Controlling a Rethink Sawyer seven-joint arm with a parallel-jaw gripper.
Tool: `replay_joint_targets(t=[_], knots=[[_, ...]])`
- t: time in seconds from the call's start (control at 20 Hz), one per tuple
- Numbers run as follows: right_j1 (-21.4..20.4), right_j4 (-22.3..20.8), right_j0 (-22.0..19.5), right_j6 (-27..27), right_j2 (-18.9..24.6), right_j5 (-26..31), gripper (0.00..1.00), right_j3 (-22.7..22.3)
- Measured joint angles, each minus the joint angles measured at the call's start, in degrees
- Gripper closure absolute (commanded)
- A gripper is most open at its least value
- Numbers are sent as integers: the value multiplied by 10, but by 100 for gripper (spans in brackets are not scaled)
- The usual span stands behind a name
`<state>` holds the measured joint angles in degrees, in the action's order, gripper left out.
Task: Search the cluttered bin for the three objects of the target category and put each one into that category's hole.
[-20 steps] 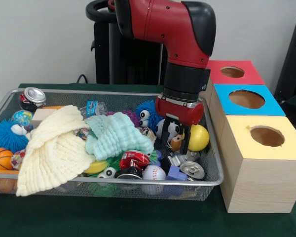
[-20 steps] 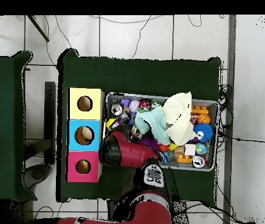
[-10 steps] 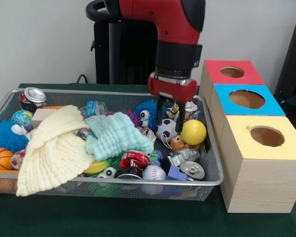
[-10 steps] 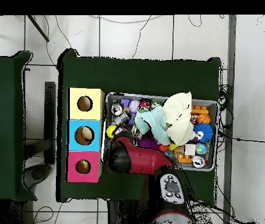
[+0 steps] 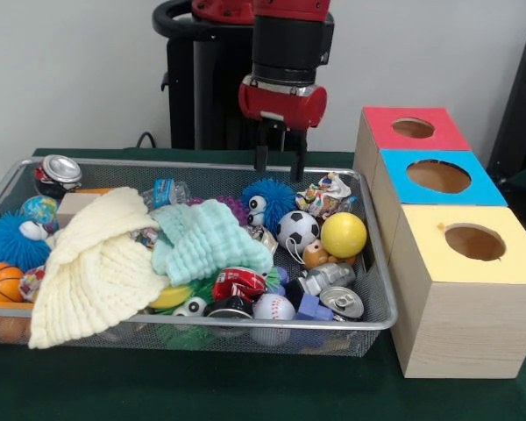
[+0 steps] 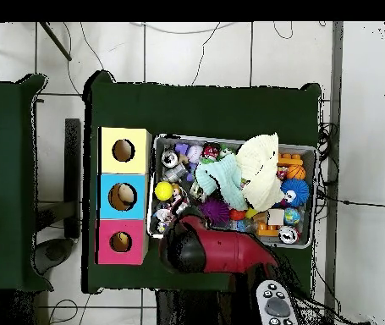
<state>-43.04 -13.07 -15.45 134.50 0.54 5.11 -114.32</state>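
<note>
Hand [image 5: 278, 161] open and empty above bin [image 5: 379, 298] in front view, hidden under arm [image 6: 221, 252] overhead.

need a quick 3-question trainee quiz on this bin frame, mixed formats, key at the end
1. True or false: the gripper holds the yellow ball.
2. The box nearest the camera in the front view has a top of which colour? A) red B) blue C) yellow
3. Fill in: the soccer ball lies directly beside the ____ ball.

Key:
1. False. The gripper hangs empty above the wire bin, fingers apart.
2. C
3. yellow
</note>
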Motion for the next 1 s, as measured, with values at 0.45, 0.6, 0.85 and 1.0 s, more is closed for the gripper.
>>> replay_joint_targets(t=[0.45, 0.6, 0.85, 1.0], knots=[[63, -59, 9, 0, 1, -30, 0, 0], [81, -59, 10, 0, 2, -30, 0, 0], [115, -58, 10, 0, 2, -34, 0, 2], [132, -58, 10, 0, 2, -45, 0, 6]])
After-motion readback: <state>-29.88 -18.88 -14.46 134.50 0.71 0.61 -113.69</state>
